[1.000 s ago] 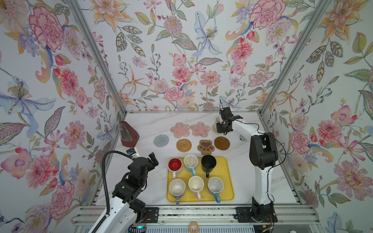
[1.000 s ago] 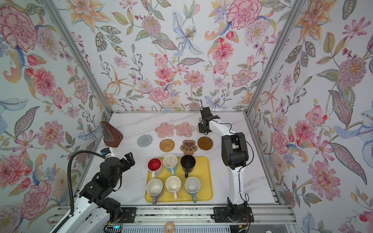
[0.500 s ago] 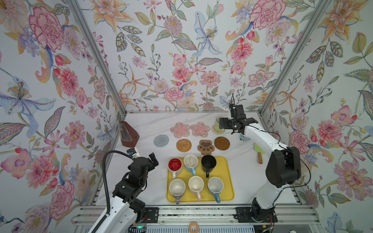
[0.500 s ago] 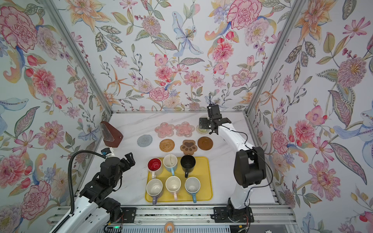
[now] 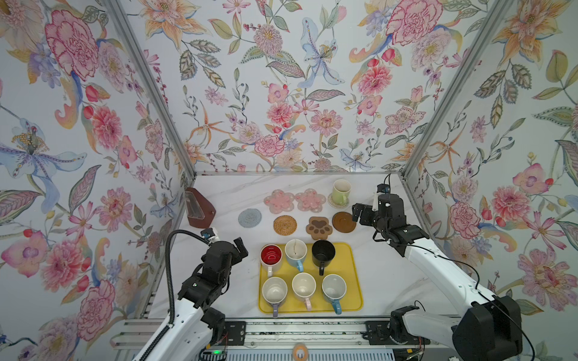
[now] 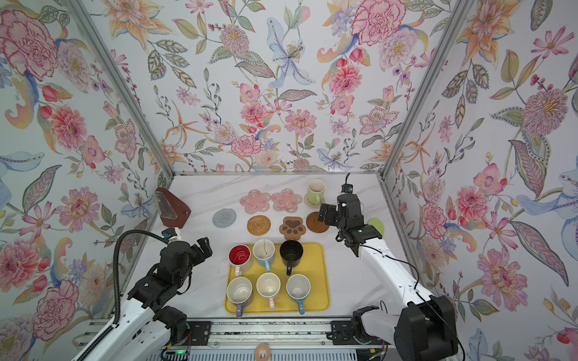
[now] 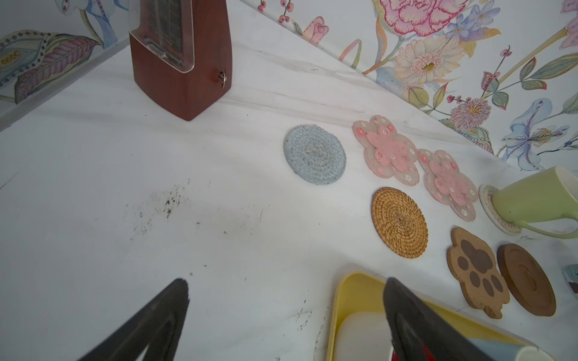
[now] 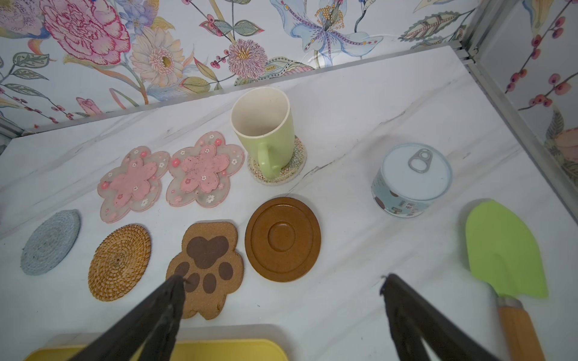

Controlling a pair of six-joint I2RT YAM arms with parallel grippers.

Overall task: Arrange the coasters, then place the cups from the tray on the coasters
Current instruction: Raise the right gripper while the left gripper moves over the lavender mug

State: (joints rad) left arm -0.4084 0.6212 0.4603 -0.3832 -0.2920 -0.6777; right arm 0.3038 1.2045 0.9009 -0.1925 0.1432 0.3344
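The yellow tray [image 5: 352, 265], a flat rounded rectangle with a low rim, lies at the lower centre of both top views. Six cups stand upright in it in two rows of three, handles toward the bottom of the frame. The upper row holds the red-inside cup [image 5: 271, 257], light blue cup [image 5: 295, 251] and black cup [image 5: 323, 252]. The lower row holds the lilac cup [image 5: 274, 290], pink cup [image 5: 303, 286] and blue cup [image 5: 334, 288]. The light green cup [image 5: 341, 191] stands upright on the pale woven coaster [image 8: 291, 173], above and right of the tray, near the back wall.

Six bare coasters lie between that cup and the tray. The two pink flower coasters [image 5: 279, 201] [image 5: 310, 200] sit side by side left of the green cup. Below them run the grey woven coaster [image 5: 249, 218], rattan coaster [image 5: 285, 224], paw coaster [image 5: 319, 227] and dark wooden coaster [image 5: 343, 222].

The worktop [image 5: 384, 281] is white with marble veins, closed in on three sides by flowered wallpaper [image 5: 281, 78].

The right jaws stand wide apart and empty at middle right, just right of the dark wooden coaster and clear of the green cup. The left jaws, also wide apart and empty, hang left of the tray, near the red-inside cup but not touching it.
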